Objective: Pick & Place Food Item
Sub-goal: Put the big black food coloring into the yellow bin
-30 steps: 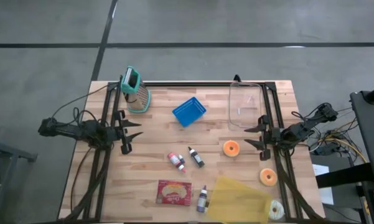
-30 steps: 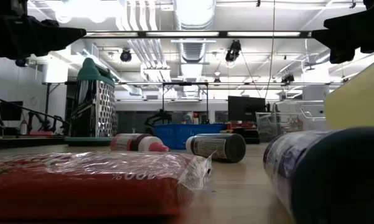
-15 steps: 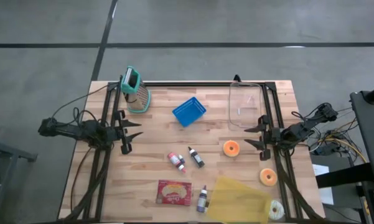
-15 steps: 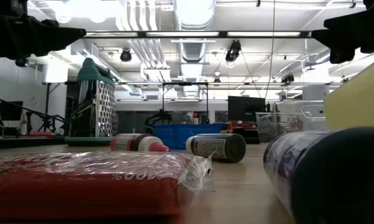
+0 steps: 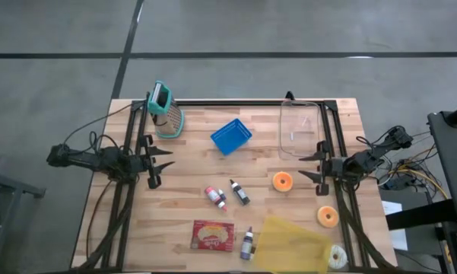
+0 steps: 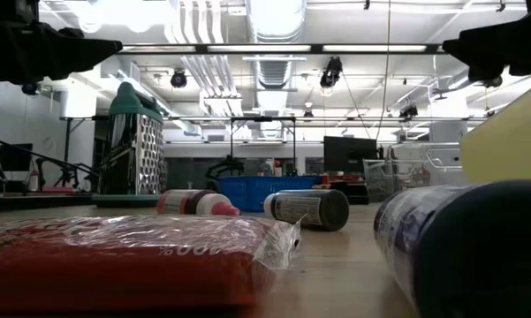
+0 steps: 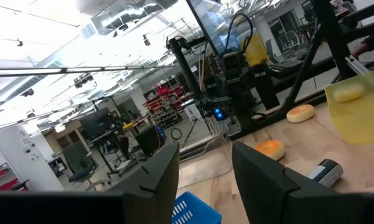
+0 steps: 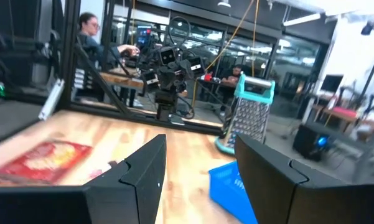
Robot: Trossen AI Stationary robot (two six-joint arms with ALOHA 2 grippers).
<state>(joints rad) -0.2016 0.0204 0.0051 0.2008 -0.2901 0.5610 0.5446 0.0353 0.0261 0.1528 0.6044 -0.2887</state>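
1. Over at the table's left edge the left gripper (image 5: 161, 160) hangs above the wood with its fingers spread, nothing between them.
2. Across from it, at the right edge, the right gripper (image 5: 313, 167) hangs the same way, jaws apart and empty.
3. Food lies all about: an orange bun (image 5: 282, 181) just beside the right gripper, another bun (image 5: 328, 217) nearer the front, a red snack packet (image 5: 213, 235) at front centre.
4. Likely drop spots are the blue basket (image 5: 231, 137) at the back and the clear tray (image 5: 300, 128) behind the right gripper.
5. To my eye nothing has started; both arms are standing still.
6. Next, I'd guess, the right arm must swing over the near bun, drop, and close on it squarely.
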